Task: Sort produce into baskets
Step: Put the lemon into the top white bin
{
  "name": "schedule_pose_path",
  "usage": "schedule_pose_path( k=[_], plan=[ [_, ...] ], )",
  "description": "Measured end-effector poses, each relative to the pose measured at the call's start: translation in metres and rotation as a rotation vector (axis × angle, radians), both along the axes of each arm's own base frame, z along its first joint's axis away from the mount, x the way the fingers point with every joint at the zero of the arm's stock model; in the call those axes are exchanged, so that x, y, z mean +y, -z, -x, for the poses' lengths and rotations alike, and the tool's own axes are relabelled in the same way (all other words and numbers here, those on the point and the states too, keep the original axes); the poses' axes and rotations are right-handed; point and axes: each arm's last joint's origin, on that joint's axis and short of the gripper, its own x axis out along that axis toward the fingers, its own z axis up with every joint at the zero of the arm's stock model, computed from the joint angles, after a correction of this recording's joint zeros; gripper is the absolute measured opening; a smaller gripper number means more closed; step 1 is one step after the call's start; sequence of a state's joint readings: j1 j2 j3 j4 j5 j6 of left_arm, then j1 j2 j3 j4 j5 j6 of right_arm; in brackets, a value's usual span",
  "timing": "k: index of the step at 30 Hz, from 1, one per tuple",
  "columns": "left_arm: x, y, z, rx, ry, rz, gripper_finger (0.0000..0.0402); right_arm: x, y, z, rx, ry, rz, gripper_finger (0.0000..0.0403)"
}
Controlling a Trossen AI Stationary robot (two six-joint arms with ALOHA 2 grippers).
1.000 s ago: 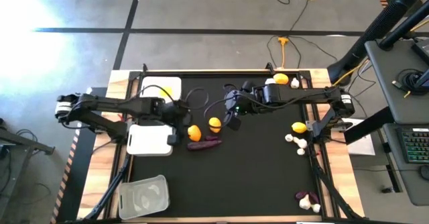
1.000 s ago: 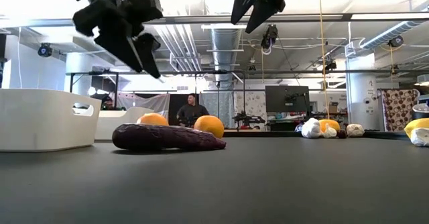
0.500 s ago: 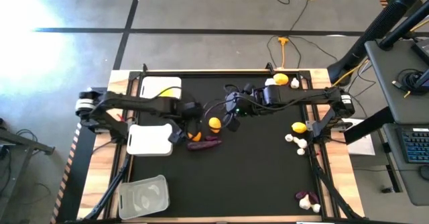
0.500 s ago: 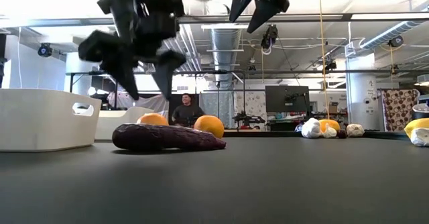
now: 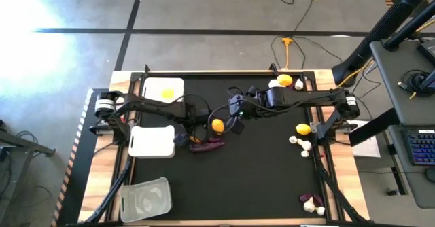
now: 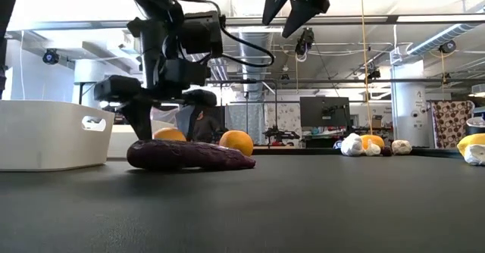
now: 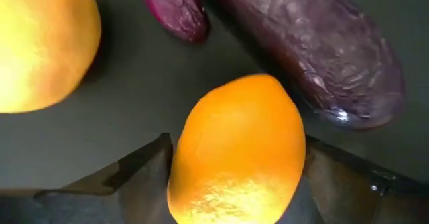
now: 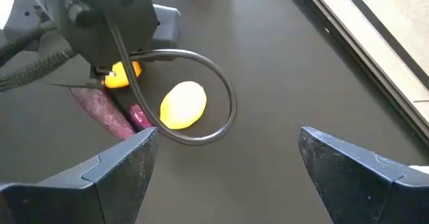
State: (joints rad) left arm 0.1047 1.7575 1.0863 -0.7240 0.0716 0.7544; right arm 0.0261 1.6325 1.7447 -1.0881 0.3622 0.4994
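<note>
**Left gripper down over an orange fruit**

Left gripper (image 7: 234, 184) is lowered at table (image 5: 258, 166) level beside the white basket (image 5: 151, 141). Its jaws are spread, one on each side of an orange fruit (image 7: 236, 150); contact cannot be confirmed. A purple piece (image 6: 189, 154) lies just beside that fruit, and a second orange fruit (image 5: 217, 125) sits near. Right gripper (image 8: 224, 163) hangs above the table, jaws spread, holding nothing. Further produce lies at the table's right edge.
</note>
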Motion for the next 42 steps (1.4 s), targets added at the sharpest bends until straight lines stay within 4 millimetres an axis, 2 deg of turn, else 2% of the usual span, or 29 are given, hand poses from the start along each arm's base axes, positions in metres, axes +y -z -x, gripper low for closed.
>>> schedule_pose_path(
  k=[11, 14, 17, 20, 23, 28, 31, 34, 37, 42],
  plan=[
    [0.001, 0.003, -0.002, 0.006, -0.232, 0.029, 0.0233, 0.0, 0.0, 0.0, 0.015, -0.033, 0.025, 0.0352],
    [0.003, -0.008, 0.004, -0.007, -0.296, -0.014, 0.0229, 0.0, -0.001, 0.001, 0.015, -0.038, 0.027, 0.0352],
    [0.011, -0.032, 0.015, -0.057, -0.375, -0.046, 0.0229, 0.0, -0.003, 0.003, 0.011, -0.046, 0.033, 0.0352],
    [0.026, -0.059, 0.03, -0.139, -0.486, -0.038, 0.0229, -0.003, -0.005, 0.004, 0.011, -0.057, 0.044, 0.0352],
    [0.05, -0.084, 0.051, -0.241, -0.654, -0.061, 0.0229, -0.005, -0.005, 0.003, 0.014, -0.063, 0.055, 0.0352],
    [0.101, -0.107, 0.093, -0.337, -1.024, -0.148, 0.0229, -0.009, -0.006, 0.002, 0.003, -0.052, 0.063, 0.0352],
    [0.128, -0.105, 0.115, -0.348, -1.3, -0.123, 0.0229, -0.01, -0.006, 0.002, -0.002, -0.05, 0.063, 0.0352],
    [0.144, -0.093, 0.132, -0.317, -1.456, -0.115, 0.0229, -0.01, -0.006, 0.002, -0.004, -0.045, 0.06, 0.0352],
    [0.151, -0.078, 0.141, -0.26, -1.511, -0.098, 0.0232, -0.01, -0.006, 0.002, -0.004, -0.045, 0.059, 0.0352],
    [0.149, -0.062, 0.141, -0.205, -1.505, -0.036, 0.0238, -0.01, -0.006, 0.002, -0.007, -0.039, 0.056, 0.0352]
  ],
)
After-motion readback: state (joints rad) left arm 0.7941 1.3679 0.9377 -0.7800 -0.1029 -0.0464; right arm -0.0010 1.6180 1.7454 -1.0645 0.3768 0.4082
